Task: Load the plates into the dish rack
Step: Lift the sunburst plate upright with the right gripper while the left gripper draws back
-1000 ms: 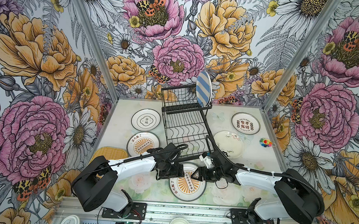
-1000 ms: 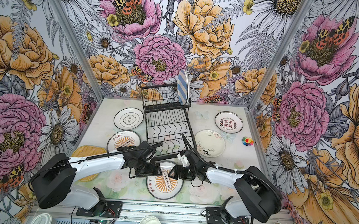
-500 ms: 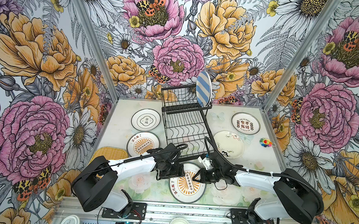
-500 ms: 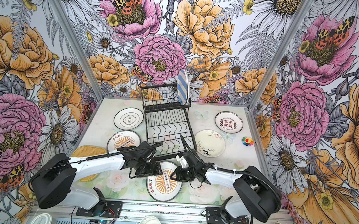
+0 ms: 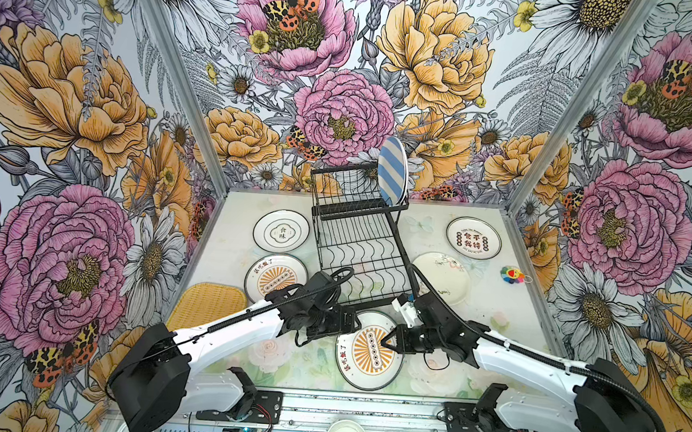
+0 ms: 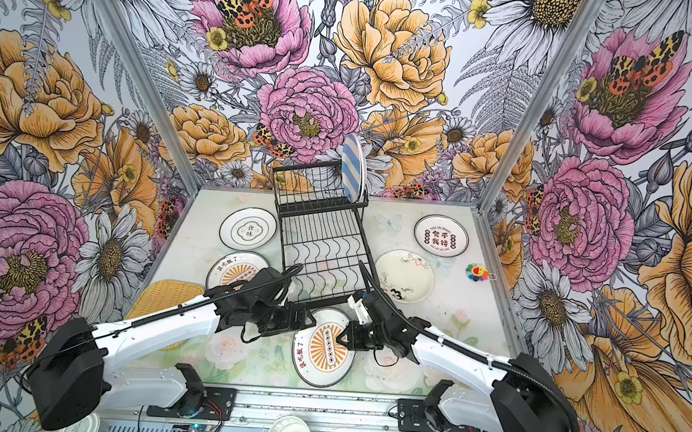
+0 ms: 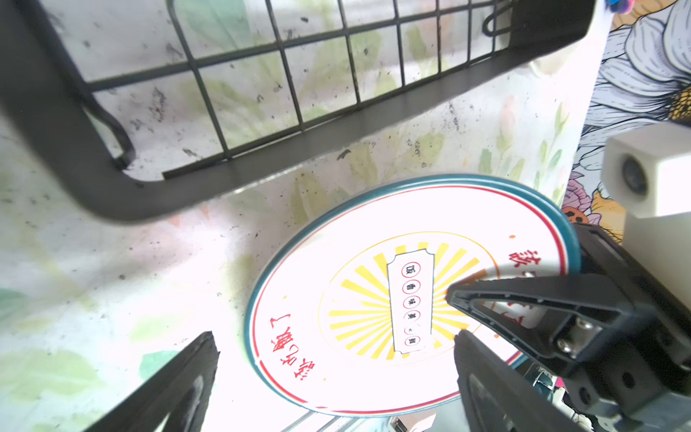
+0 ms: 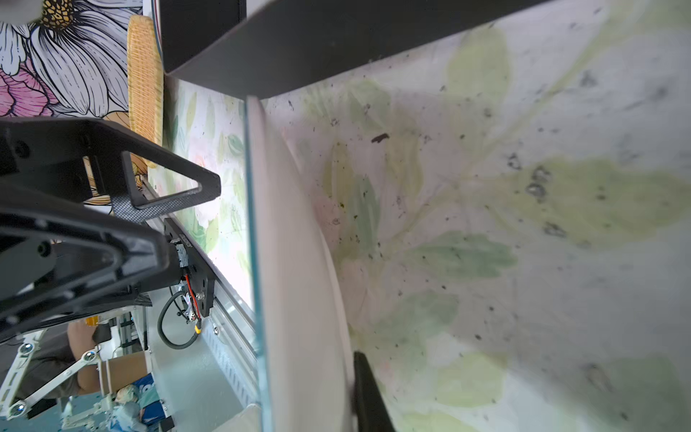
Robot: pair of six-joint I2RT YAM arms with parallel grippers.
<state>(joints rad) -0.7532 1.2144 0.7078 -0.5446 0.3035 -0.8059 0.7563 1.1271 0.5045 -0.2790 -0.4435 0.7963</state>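
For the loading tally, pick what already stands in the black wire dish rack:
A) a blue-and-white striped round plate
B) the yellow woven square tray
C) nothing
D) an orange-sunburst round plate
A: in both top views the blue-and-white striped round plate stands on edge in the raised upper tier of the black wire dish rack.

floral table [image 5: 509, 303] bears dish rack [image 5: 359, 243], plates [image 5: 281, 231], woven tray [image 5: 206, 305], small toy [image 5: 512, 274].
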